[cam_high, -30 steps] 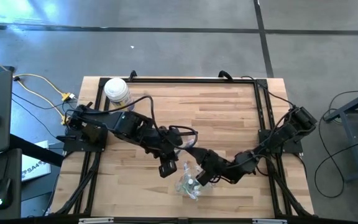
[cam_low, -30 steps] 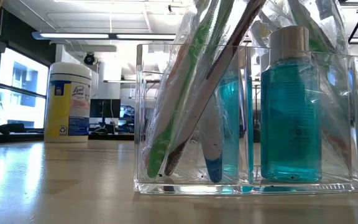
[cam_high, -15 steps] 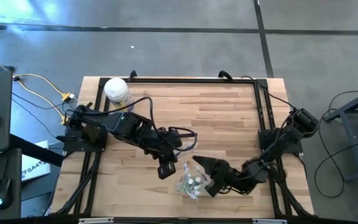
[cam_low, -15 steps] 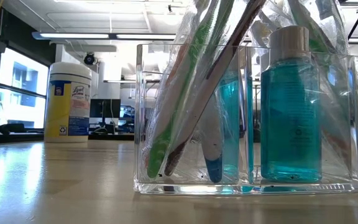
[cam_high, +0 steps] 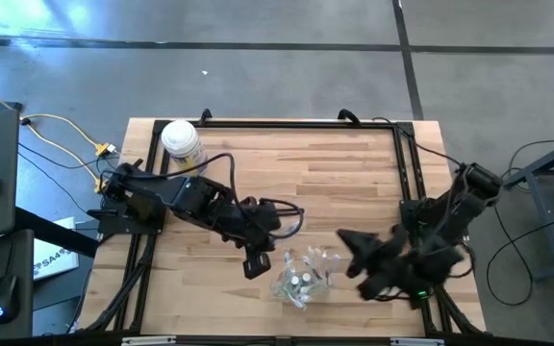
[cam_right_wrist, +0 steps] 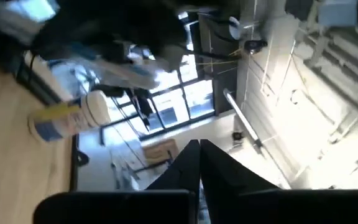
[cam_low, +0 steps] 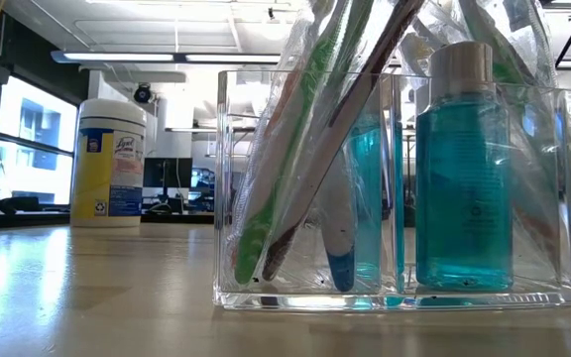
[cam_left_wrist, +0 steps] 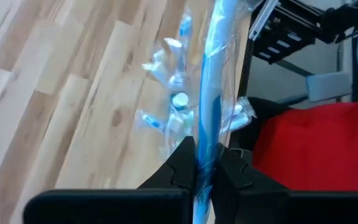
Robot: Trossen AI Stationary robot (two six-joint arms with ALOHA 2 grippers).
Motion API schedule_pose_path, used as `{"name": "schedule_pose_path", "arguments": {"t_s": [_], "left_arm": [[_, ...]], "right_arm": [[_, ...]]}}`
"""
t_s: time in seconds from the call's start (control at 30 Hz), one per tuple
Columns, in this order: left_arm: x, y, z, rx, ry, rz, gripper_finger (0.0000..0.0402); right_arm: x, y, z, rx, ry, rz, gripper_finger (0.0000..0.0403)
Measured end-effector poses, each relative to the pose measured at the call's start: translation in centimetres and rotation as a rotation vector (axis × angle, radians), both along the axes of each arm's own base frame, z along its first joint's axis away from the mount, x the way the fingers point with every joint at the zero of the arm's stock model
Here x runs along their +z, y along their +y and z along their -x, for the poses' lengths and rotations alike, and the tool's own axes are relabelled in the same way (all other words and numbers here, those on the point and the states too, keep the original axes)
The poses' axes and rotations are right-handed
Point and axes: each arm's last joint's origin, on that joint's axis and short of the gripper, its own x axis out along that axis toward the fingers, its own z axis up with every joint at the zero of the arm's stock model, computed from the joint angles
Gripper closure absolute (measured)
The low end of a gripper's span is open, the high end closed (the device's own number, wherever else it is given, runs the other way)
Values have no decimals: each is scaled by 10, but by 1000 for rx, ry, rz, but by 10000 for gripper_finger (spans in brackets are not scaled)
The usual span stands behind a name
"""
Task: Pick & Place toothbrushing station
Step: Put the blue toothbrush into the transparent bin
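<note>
The clear holder stands near the table's front edge, filled with wrapped pastel toothbrushes and small blue bottles. It fills the low view. My left gripper is just left of the holder, shut on a blue toothbrush in a clear wrapper. The holder shows beyond it in the left wrist view. My right gripper is to the right of the holder, apart from it. Its fingers are shut and empty in the right wrist view, which looks up into the room. My left gripper pinches the wrapped blue toothbrush between its two fingers at the brush's near end. The brush runs straight forward from the fingertips, along the fingers, out over the holder. It is off the table; whether its far end touches the holder I cannot tell.
A white-lidded jar with a yellow label stands at the table's far left corner and shows in the low view. Black rails run along the table's edges. The bare wood in the table's middle is free.
My right gripper has drawn back from the holder toward the table's right edge and has tipped upward. The holder and its toothbrushes have stayed where they were.
</note>
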Motion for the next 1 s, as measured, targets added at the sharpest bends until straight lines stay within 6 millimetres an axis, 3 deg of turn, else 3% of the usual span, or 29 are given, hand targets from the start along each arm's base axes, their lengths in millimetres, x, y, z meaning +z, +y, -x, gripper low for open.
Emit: {"name": "schedule_pose_path", "arguments": {"t_s": [0.17, 0.3, 0.57, 0.73, 0.87, 1.0], "left_arm": [[6, -11, 12, -18, -37, -64, 384], [10, -24, 31, 4, -52, -200, 384], [13, -58, 60, 21, -145, -409, 384], [11, -78, 66, 79, -230, -500, 384], [-11, -97, 61, 129, -265, -526, 384], [-46, -109, 49, 156, -256, -514, 382]], "right_arm": [[33, -17, 37, 62, -95, -129, 399], [42, -38, 60, 114, -173, -200, 399], [3, -103, 89, 163, -371, -368, 400], [-25, -125, 106, 250, -469, -521, 400], [-40, -130, 111, 292, -448, -559, 400], [-44, -132, 112, 291, -435, -597, 400]]}}
